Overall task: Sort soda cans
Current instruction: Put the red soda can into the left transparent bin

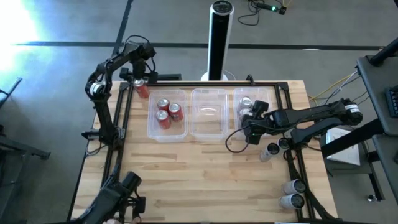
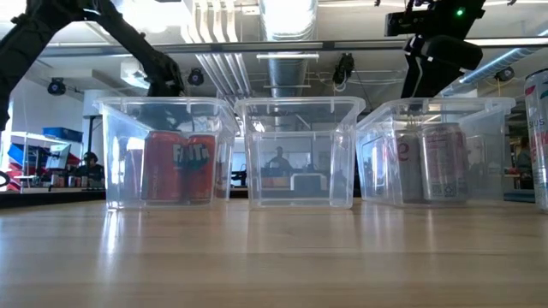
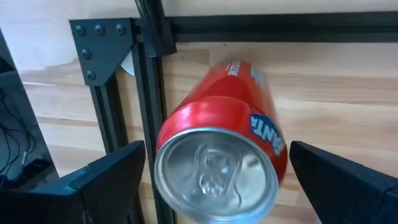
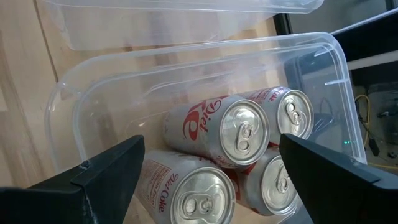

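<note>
Red can (image 3: 221, 155) apparently between left tool (image 3: 217, 177) fingers

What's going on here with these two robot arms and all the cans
The robot is sorting soda cans into clear tubs. The left pincer, open, sits at the table's far left corner around a red can standing upright. The right pincer hangs open over the right tub, which holds silver cans. The left tub holds three red cans, the middle tub looks empty, and four cans wait on the table's right side.
</note>
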Tool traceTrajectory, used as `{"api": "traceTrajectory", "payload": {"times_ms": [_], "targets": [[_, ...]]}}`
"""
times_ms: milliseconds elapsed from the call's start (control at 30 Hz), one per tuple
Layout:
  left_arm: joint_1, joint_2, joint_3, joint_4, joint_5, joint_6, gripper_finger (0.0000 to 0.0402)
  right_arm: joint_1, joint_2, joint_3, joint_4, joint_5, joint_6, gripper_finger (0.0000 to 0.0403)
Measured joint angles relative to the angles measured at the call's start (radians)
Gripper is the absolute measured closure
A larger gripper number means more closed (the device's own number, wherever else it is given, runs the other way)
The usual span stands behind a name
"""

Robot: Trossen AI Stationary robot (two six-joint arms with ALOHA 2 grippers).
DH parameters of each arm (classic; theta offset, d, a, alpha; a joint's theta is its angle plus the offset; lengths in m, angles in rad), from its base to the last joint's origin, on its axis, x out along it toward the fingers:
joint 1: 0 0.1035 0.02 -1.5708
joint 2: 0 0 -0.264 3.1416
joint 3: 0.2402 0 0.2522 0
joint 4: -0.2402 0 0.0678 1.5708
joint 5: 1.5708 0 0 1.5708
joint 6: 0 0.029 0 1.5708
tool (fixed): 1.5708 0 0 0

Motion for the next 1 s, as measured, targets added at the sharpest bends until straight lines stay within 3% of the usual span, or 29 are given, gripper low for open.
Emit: {"api": "traceTrajectory", "payload": {"times_ms": [133, 400, 667, 867, 1000], "targets": [[0.001, 0.025, -0.04, 0.004, 0.027, 0.003, 0.002, 0.0, 0.0, 0.0, 0.0, 0.0, 0.0, 0.0035], [-0.001, 0.083, -0.044, 0.026, -0.015, 0.045, 0.0052, 0.0, 0.0, 0.0, 0.0, 0.0, 0.008, 0.0035], [-0.001, 0.088, -0.041, 0.035, -0.017, 0.084, 0.006, 0.0, 0.0, 0.0, -0.003, 0.0, 0.0, 0.0035], [-0.005, 0.083, -0.041, 0.027, -0.03, 0.105, 0.01, 0.0, 0.0, 0.0, -0.003, 0.0, 0.0, 0.0035], [-0.004, 0.073, -0.037, 0.012, -0.028, 0.121, 0.0103, 0.0, 0.0, 0.0, -0.003, 0.0, -0.006, 0.0035]]}}
